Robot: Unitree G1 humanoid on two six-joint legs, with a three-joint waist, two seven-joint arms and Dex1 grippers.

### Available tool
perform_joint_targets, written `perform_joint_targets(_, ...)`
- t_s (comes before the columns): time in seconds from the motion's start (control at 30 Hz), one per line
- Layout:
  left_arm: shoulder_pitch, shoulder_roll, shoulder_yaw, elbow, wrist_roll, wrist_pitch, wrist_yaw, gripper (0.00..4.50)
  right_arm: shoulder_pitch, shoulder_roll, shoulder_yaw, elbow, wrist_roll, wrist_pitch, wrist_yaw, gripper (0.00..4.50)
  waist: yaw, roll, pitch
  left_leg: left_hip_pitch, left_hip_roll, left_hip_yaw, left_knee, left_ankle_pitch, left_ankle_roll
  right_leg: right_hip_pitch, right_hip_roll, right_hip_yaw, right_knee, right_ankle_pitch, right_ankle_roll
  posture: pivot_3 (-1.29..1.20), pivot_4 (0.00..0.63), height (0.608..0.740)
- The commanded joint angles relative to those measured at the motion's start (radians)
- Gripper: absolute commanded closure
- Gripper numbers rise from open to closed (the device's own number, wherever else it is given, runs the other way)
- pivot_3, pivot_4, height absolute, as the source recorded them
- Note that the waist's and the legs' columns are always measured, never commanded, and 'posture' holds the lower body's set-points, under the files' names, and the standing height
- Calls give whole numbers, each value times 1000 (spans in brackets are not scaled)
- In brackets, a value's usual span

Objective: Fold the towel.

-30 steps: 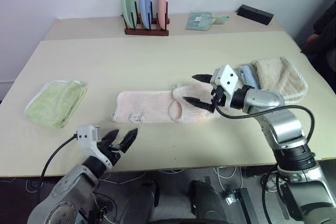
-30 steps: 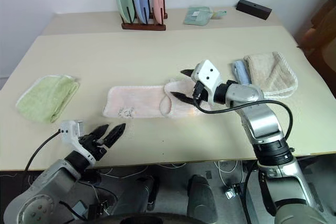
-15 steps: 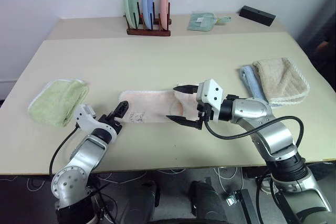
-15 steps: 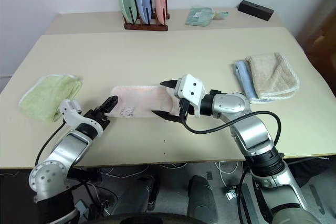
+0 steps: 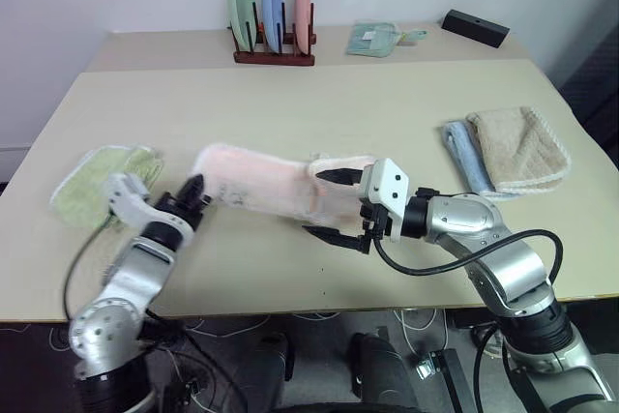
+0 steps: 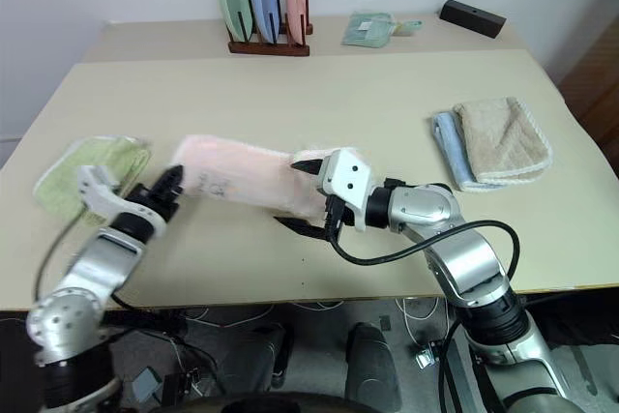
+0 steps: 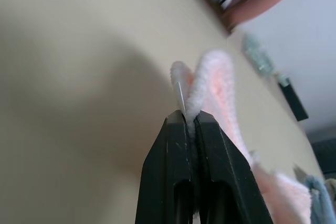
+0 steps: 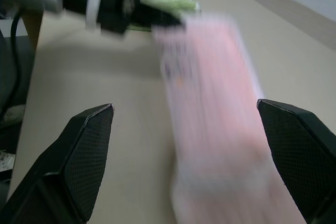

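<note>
The towel (image 5: 256, 181), pale pink terry cloth, lies across the middle of the table, and its left end is raised off the surface. My left gripper (image 5: 193, 188) is shut on that end; in the left wrist view the black fingers (image 7: 181, 145) pinch the folded edge of the towel (image 7: 212, 74). Over the towel's right part my right gripper (image 5: 322, 205) stands open, pointing left, one finger above the cloth and one in front of it. The right wrist view has the towel (image 8: 210, 77) between those spread fingers (image 8: 89, 150).
A light green folded towel (image 5: 97, 176) lies just left of my left gripper. A beige towel with a blue one (image 5: 513, 147) sits at the right. A rack of plates (image 5: 273, 21), a small green dustpan with a brush and a black box (image 5: 472, 26) stand at the back.
My left gripper has reached the towel's left end, shut on it and lifted it. My right gripper has moved left along the towel, still open.
</note>
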Motion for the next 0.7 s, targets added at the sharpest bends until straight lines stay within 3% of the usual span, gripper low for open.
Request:
perform_joint_targets(0.03, -4, 100, 28, -59, -23, -9, -93, 4473, 1, -13, -34, -35, 13, -7, -4, 0, 4, -1, 0, 0, 0, 0, 0, 0, 0, 0, 0, 0, 0, 0, 0, 0, 150, 740)
perform_joint_targets(0.2, -52, 236, -120, -110, 43, 31, -257, 4473, 2, -13, -23, -2, -8, -26, -7, 0, 7, -1, 0, 0, -1, 1, 1, 0, 0, 1, 0, 0, 0, 0, 0, 0, 150, 740)
perform_joint_targets(0.33, -144, 290, -391, -147, 194, 73, -384, 4473, 15, -10, -10, 24, -32, -45, -18, 0, 3, -1, 0, 0, -1, 3, 0, 0, 0, 1, 0, 0, -1, 0, 0, 0, 150, 740)
perform_joint_targets(0.5, -241, 229, -655, -54, 395, 78, -433, 4473, 38, -11, -14, 46, -57, -61, -37, 0, 1, -1, 1, 0, -1, 4, 0, 0, 0, 1, 0, 0, -1, 1, 2, 0, 150, 740)
perform_joint_targets(0.7, -309, 121, -785, 103, 562, 93, -448, 4473, 72, -16, -21, 46, -82, -75, -53, 0, 2, -1, 1, 0, -1, 3, 0, 0, 0, 1, 0, 0, -1, 2, 3, 0, 150, 740)
